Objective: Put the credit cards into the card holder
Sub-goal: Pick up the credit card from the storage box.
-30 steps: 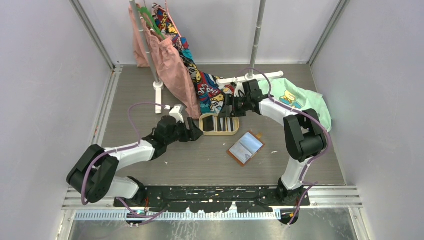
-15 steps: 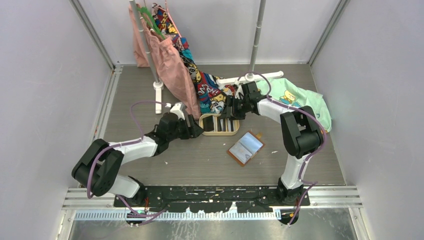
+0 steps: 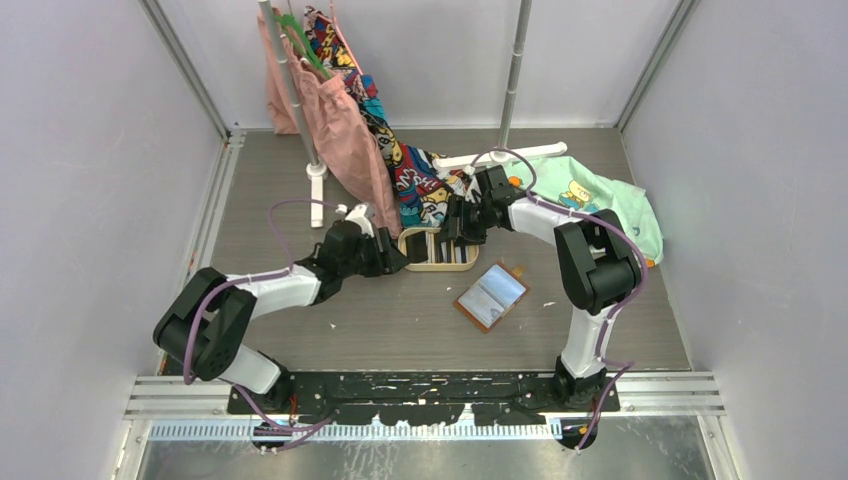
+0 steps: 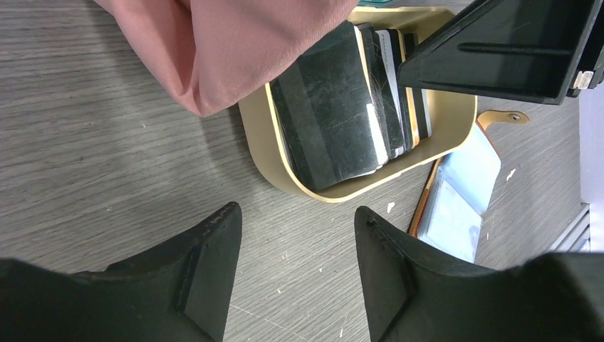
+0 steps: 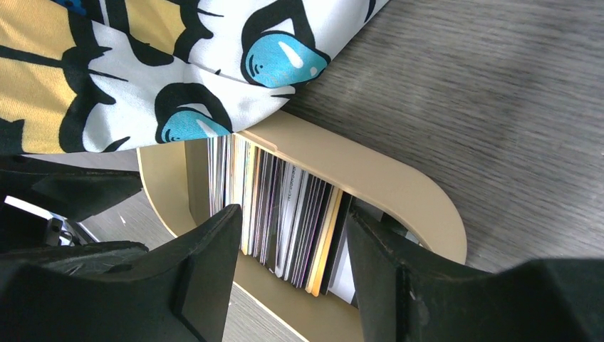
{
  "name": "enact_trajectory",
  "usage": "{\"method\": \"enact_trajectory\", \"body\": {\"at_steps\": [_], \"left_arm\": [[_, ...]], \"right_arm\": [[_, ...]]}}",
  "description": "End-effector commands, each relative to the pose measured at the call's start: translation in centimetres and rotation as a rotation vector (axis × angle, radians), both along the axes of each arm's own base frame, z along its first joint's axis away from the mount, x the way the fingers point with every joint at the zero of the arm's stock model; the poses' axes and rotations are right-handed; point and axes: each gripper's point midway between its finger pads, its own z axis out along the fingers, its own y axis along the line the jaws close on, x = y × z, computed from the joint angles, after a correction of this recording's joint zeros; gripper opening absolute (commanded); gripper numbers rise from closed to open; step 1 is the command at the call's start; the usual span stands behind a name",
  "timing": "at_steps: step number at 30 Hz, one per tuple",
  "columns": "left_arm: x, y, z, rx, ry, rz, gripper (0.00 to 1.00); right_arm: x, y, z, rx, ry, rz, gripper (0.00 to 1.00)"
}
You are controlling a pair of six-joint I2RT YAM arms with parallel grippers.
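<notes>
Right hand point(image 5: 292, 222) is nearest — fingers apart, straddling the credit cards point(image 5: 281, 203) standing edge-up in the tray point(image 5: 388, 179), faces toward its fingers. Left hand point(image 4: 295, 222) is spread too, empty — card holder point(image 3: 491, 295) lies just beside the tray.

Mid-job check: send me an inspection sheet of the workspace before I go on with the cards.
Surface: grey wood-grain table, a few white specks.
Job's things: cards stand on edge in the tan tray; holder lies open beside the tray, no card going in yet.
Clutter: pink garment and patterned cloth overhang the tray; green shirt at far right.
Grippers: left gripper open, empty, short of the tray; right gripper astride the cards, grip cannot be told.
Cables: purple cables run along both arms, no snag seen.
Surroundings: white rack poles, plain walls.
</notes>
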Motion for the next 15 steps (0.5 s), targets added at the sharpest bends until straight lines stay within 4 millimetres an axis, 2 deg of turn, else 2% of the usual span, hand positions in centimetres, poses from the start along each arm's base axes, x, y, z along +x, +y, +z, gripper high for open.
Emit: {"method": "enact_trajectory", "body": {"at_steps": [1, 15], "left_arm": [[1.0, -0.8, 1.7, -0.033, -0.034, -0.017, 0.59], [1.2, -1.2, 1.3, -0.025, -0.037, -0.042, 0.57]], "right_arm": [[1.3, 0.6, 1.2, 0.014, -0.028, -0.021, 0.61], [0.8, 1.8, 1.7, 0.098, 0.008, -0.005, 0.59]]}}
